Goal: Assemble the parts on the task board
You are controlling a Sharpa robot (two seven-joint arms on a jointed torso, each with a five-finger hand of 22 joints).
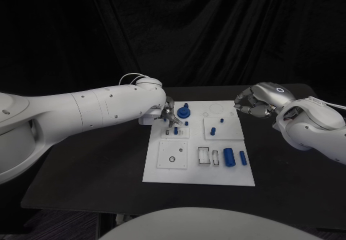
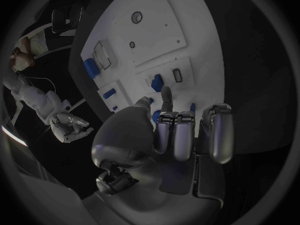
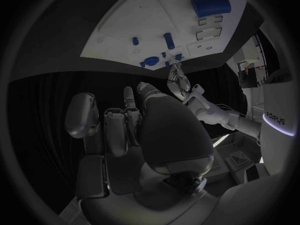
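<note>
Left hand (image 1: 167, 113) is low over the far-left corner of the task board (image 1: 163, 172), fingers (image 2: 166, 98) reaching among the small blue parts; whether it pinches one I cannot tell. Looks like an insertion step near the blue knob (image 1: 185, 111); next move needs fine alignment over its socket. Board is a white plate mid-table (image 1: 86, 185): slots and holes, a blue peg (image 1: 213, 131) standing, a blue cylinder (image 1: 228, 156) lying near its right edge. Right hand (image 1: 257, 104) hovers off the far-right corner, fingers curled in, holding nothing.
</note>
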